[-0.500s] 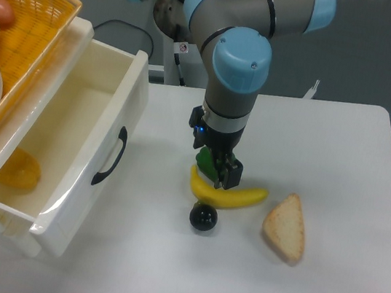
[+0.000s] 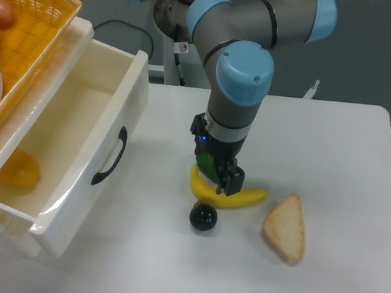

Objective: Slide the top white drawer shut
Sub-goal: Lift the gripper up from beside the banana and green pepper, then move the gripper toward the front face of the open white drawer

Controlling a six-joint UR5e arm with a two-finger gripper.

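Note:
The top white drawer [image 2: 66,171] stands pulled far out at the left, a deep glossy cream box with a black curved handle [image 2: 111,156] on its front. An orange-yellow item [image 2: 19,170] lies inside it. My gripper [image 2: 218,173] points down at the table's middle, right of the drawer front and apart from it, high above a banana [image 2: 236,197]. A green thing [image 2: 209,165] shows at the fingers. The fingers are open.
A yellow wicker basket [image 2: 29,26] with a white plate and fruit sits on top of the cabinet. A black ball [image 2: 203,218] lies just in front of the banana. A slice of bread [image 2: 286,226] lies to the right.
The arm has stayed nearly in place over the banana. The drawer has not moved.

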